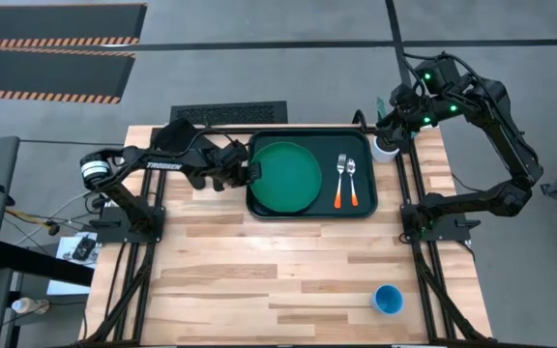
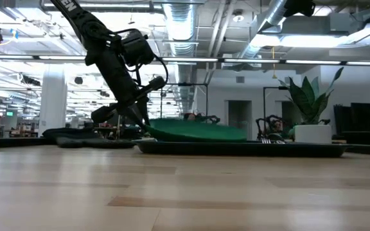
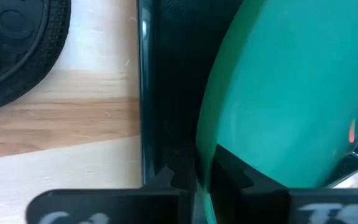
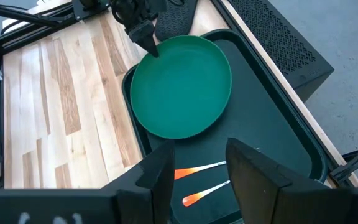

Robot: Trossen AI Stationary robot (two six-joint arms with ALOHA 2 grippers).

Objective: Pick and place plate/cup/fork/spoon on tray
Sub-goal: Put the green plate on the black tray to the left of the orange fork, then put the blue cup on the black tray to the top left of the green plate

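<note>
My left gripper (image 1: 251, 173) sits at the left rim of the plate (image 1: 286, 175), fingers pinched narrow onto that rim. In the left wrist view the plate's edge runs between my two fingertips (image 3: 225, 171). In the low view the plate (image 2: 198, 131) rides tilted, its gripped side raised above the tray (image 2: 236, 148).

The tray (image 1: 366, 145) lies at the far centre of the wooden table (image 1: 259, 280). The plate occupies the tray's left half, its left rim over the tray's left wall. Behind my left arm, off the tray's left corner, a dark oven mitt (image 3: 17, 50) lies on the table.

In the tray's right half, the fork (image 1: 339, 180) and spoon (image 1: 352, 180) lie side by side, close but apart, silver ends away from me, orange handles toward me. The fork is on the left.

My right gripper (image 1: 391, 124) hovers past the tray's far right corner, above a white pot (image 1: 386, 150). Its fingers (image 4: 160, 174) stand apart, holding nothing.

The cup (image 1: 388, 300) stands upright at the near right of the table, well apart from the tray.
</note>
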